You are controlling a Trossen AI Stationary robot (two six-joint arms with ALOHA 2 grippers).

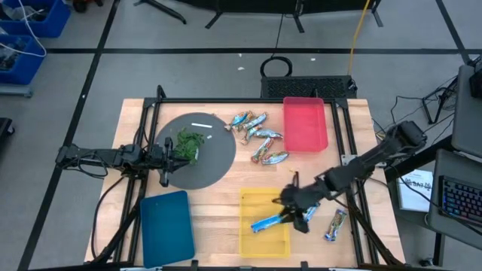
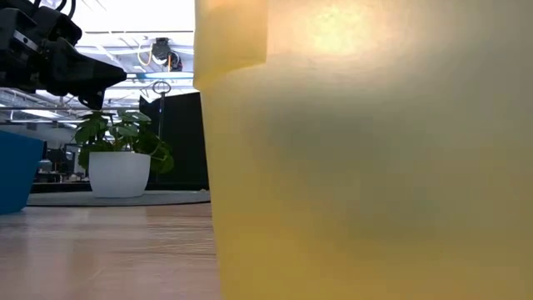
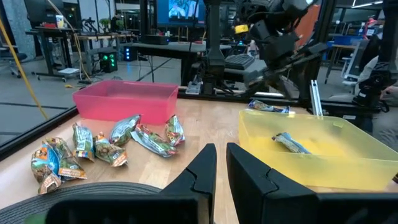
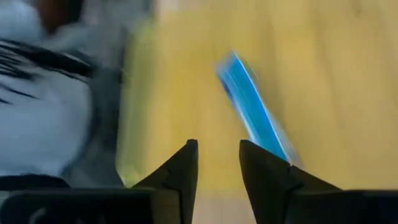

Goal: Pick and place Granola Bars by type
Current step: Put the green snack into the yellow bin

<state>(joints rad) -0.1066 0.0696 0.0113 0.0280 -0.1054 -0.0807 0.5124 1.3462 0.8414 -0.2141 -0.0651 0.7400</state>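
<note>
Several teal-and-orange granola bars (image 1: 257, 137) (image 3: 106, 146) lie in a loose cluster on the wood between the dark round plate (image 1: 215, 169) and the red bin (image 1: 305, 124). One bright blue bar (image 1: 267, 223) (image 4: 252, 109) lies flat in the yellow bin (image 1: 260, 241). A second blue bar (image 1: 336, 224) rests on the table to the right of that bin. My right gripper (image 1: 292, 211) (image 4: 217, 155) hovers open over the bin's right part, just off the blue bar's end. My left gripper (image 1: 172, 156) (image 3: 221, 162) waits shut over the plate.
The plate carries a green leafy clump (image 1: 188, 143) and a small white stick (image 1: 202, 126). A blue bin (image 1: 167, 226) sits at the near left. In the low view the yellow bin's wall (image 2: 366, 167) fills most of the picture. Bare wood lies between the bins.
</note>
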